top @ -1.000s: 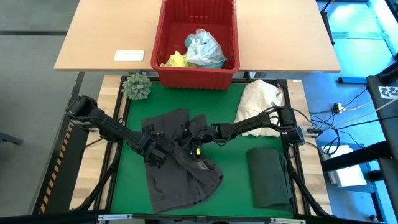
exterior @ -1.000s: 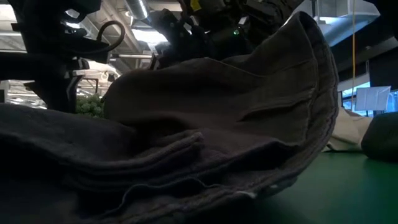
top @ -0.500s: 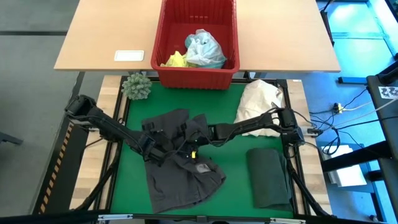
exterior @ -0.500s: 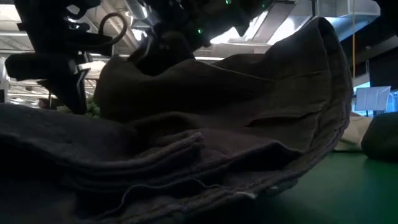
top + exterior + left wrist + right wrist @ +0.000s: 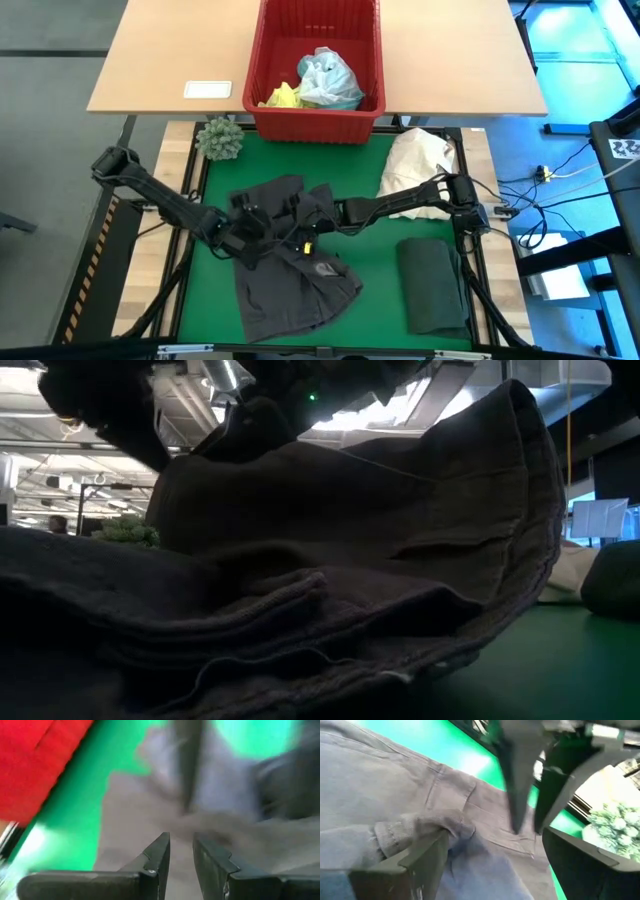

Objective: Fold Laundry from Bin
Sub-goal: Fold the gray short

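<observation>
The right hand is standing spread wide over the grey garment, nothing being held between its fingers; a bunched fold is lying just beside one finger in the right wrist view. The left hand is moving close by above the same garment, fingers nearly pressed together with a narrow gap; whether cloth is being pinched cannot be told.

The grey garment is lying rumpled on the green mat, mid tabletop. A dark green-black garment is already lying folded near the right edge. Turquoise-blue garment and yellow garment are waiting in the bin.

Judged step: the grey piece is being spread or regripped for a fold. It is probably best done by taking a hem corner rather than the bunched middle, and by pulling both hands apart so wrinkles are being flattened first.

The high view is giving layout and bin contents. The low view is showing the raised fold height, dark gripper and arm parts being visible above it. The wrist views alone are showing finger gaps.
</observation>
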Robot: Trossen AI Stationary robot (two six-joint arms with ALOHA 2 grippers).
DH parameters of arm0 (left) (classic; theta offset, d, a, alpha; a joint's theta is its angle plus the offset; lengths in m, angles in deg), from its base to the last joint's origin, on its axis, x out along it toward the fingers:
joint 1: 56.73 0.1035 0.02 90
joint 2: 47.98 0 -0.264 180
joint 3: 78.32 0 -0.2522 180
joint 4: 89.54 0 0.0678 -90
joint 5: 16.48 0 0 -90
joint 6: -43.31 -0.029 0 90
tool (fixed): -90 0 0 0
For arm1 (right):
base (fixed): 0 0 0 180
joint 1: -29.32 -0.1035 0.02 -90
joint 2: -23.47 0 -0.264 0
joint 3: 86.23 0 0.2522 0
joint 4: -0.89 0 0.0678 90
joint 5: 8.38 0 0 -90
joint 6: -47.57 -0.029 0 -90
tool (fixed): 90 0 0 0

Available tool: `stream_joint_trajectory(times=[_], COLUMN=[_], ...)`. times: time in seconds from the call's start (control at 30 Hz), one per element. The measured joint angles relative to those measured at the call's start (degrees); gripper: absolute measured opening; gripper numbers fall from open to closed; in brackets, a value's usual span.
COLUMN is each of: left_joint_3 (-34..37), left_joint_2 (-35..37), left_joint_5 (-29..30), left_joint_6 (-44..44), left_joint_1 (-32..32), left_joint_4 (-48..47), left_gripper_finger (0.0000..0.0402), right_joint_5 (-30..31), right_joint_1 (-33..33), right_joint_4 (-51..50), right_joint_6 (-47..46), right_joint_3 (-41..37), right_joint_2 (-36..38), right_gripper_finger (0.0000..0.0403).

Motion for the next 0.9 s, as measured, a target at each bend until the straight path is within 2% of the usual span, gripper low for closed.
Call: stream_joint_trajectory(times=[0.17, 0.4, 0.7, 0.9], left_joint_3=[0.00, 0.00, 0.00, 0.31], left_joint_2=[-0.44, -1.82, -1.82, -2.62], left_joint_5=[-3.54, -13.41, -16.41, -21.61], left_joint_6=[-4.90, -14.06, -19.66, -19.61], left_joint_1=[0.10, 0.20, 0.13, 0.13], left_joint_4=[6.38, 6.58, 6.71, 6.68], left_gripper_finger=[0.0080, 0.0080, 0.0080, 0.0080], right_joint_5=[0.37, 0.40, 0.48, 7.65], right_joint_1=[0.01, 0.01, 0.01, 0.01], right_joint_4=[0.37, 0.52, 0.07, -3.52], right_joint_6=[0.04, 0.04, 0.07, 3.33], right_joint_3=[-0.02, -0.02, -0.02, -0.06], right_joint_2=[0.00, 0.00, 0.00, 0.89], right_gripper_finger=[0.0319, 0.0319, 0.0319, 0.0319])
